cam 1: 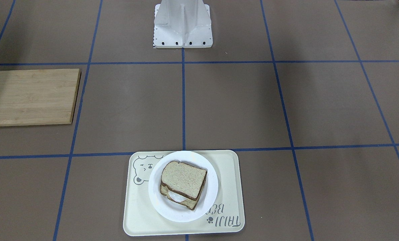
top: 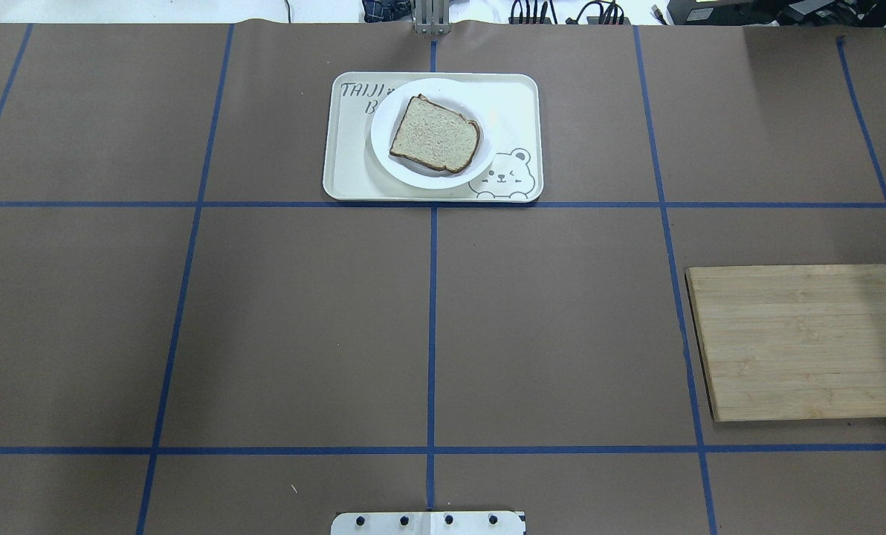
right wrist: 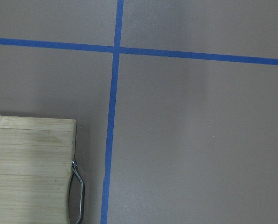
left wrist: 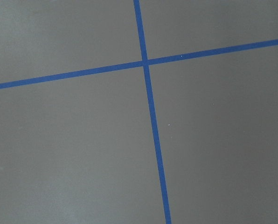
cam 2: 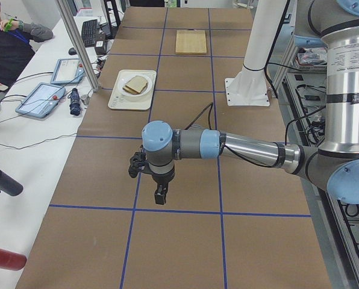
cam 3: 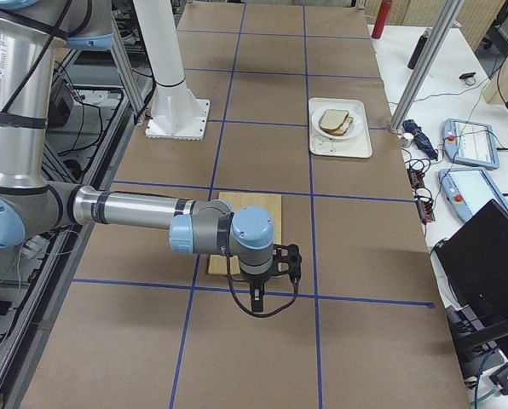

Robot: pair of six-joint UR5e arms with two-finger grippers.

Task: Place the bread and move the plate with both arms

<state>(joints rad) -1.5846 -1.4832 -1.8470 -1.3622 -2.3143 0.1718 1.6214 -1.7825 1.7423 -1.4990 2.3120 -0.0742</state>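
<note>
The left gripper (cam 2: 159, 197) hangs above the bare brown table (top: 302, 319), near a crossing of blue tape lines (left wrist: 145, 62). I cannot tell how far its jaws are open. The same is true for the right gripper (cam 3: 256, 300), which hangs near the wooden board (top: 800, 342). Well apart from both, the bread (cam 1: 183, 178) lies on an egg slice (cam 1: 179, 199) on the plate (cam 1: 172, 212), which sits on the bear tray (cam 1: 142, 217).

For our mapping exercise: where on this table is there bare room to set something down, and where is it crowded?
Free: the robot's whole left side, and the centre between the tray, the cutting board and the stand base. Crowded: the tray, mostly filled by the plate with bread.
</note>
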